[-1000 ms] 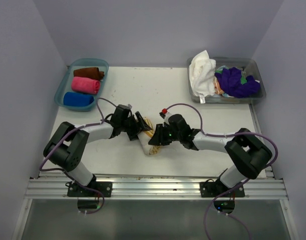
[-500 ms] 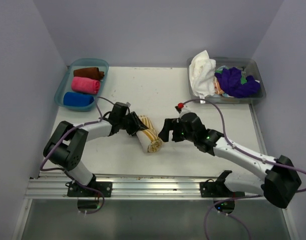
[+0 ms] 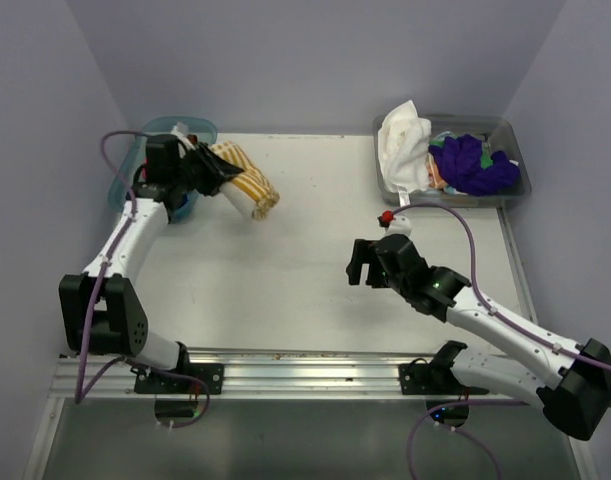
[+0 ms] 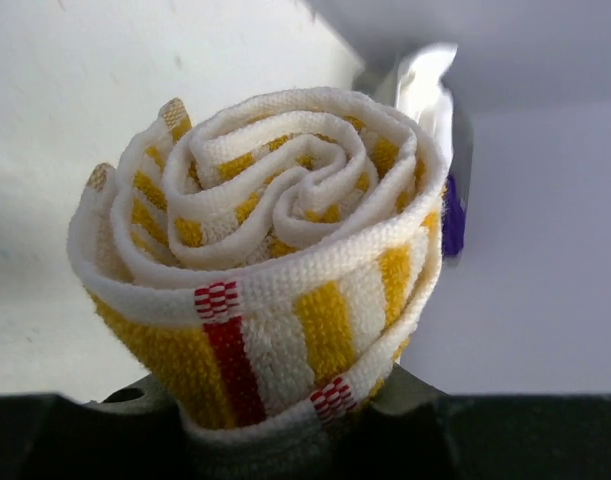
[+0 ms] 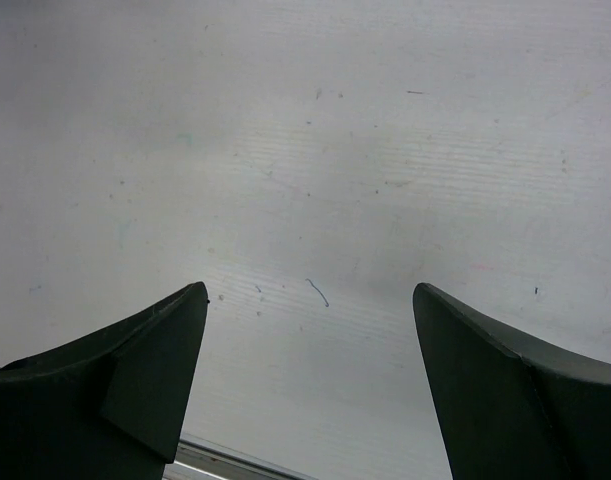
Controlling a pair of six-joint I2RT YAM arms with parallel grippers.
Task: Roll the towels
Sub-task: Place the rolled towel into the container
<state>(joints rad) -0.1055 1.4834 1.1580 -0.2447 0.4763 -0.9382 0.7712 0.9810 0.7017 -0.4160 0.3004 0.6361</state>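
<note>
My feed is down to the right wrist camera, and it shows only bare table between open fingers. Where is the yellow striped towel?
Observer: The left gripper is clamped on the yellow striped towel at the far left, just right of the blue tray.
Operator: Is it rolled properly?
Observer: Yes. The left wrist view shows its end as a tight spiral.
Operator: Anything left to roll?
Observer: A white towel and a purple towel sit unrolled in the clear bin at the far right.
</note>
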